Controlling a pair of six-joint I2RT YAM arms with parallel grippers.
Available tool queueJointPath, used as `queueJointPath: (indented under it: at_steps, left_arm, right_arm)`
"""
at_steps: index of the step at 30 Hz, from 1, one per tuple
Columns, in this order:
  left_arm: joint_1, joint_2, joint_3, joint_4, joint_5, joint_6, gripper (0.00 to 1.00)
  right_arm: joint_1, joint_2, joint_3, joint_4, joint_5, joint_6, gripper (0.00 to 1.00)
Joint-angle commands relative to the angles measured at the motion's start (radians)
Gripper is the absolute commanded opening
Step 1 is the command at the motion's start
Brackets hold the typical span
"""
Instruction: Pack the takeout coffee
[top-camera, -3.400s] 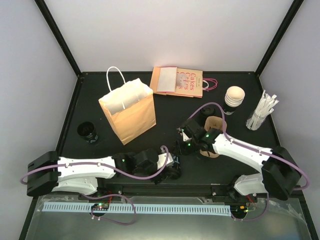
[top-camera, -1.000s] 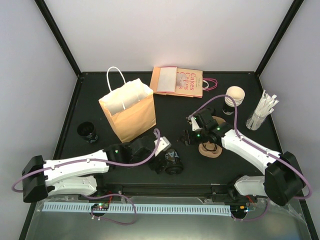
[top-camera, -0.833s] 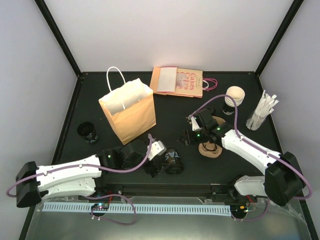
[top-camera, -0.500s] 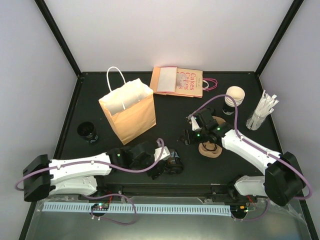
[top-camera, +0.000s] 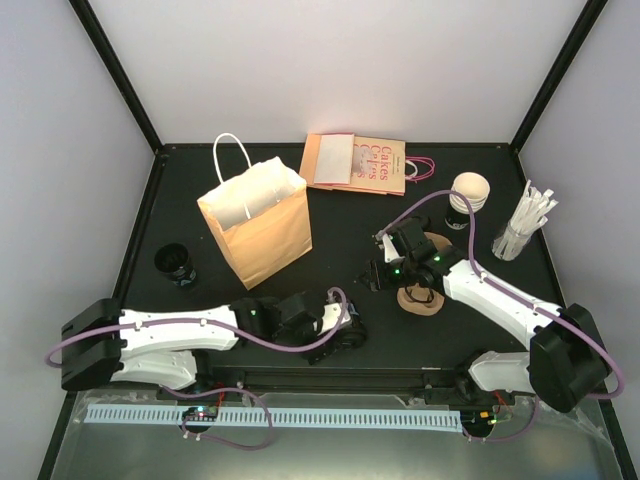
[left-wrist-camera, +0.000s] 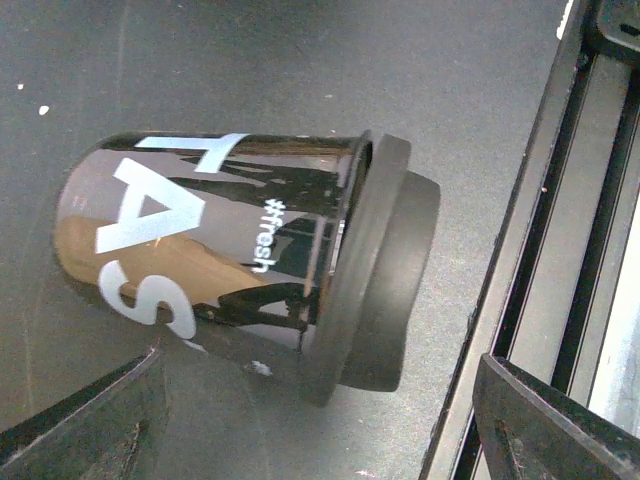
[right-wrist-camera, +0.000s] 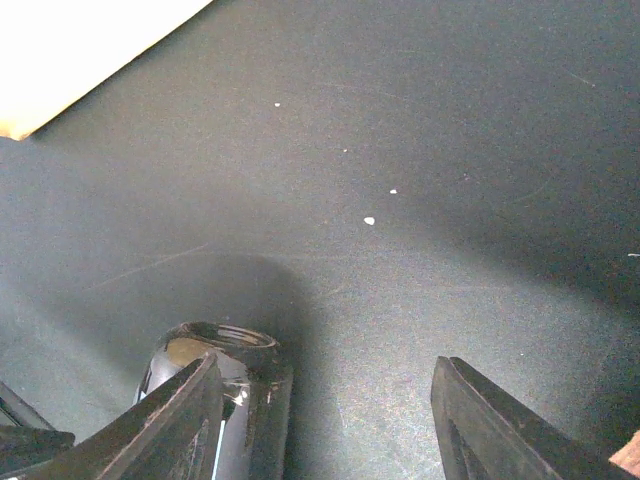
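Because the lidded black paper cup (left-wrist-camera: 200, 250) lies sideways, light and crushable, the left gripper (left-wrist-camera: 320, 356), jaws spread, should pinch mid-wall gently.

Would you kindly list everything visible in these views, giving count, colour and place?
takeout coffee: 1, black, white lettering, black lid, lying on its side near the front edge.
paper bag: 1, brown, white handle, standing open, back left.
flat printed bags: seemingly 2, tan with pink print, back centre.
small black cup: 1, left of the paper bag.
open cups: a nested stack, black outside, cream inside, back right.
straws: a bundle, white, far right.
cup carrier: 1, brown, beside the right gripper.
table: 1, black.
left gripper: open, over the coffee.
right gripper: open, empty, mid-table.
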Motion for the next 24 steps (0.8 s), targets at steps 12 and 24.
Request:
queueJointPath:
  at_steps: [12, 24]
  left_arm:
    - [-0.086, 0.115, 0.088, -0.024, -0.179, 0.010, 0.82]
    - [-0.089, 0.108, 0.087, -0.024, -0.215, -0.013, 0.54]
  right_arm:
    - [-0.006, 0.005, 0.007, 0.021, -0.010, 0.006, 0.60]
    - [-0.006, 0.001, 0.000, 0.018, -0.009, 0.004, 0.60]
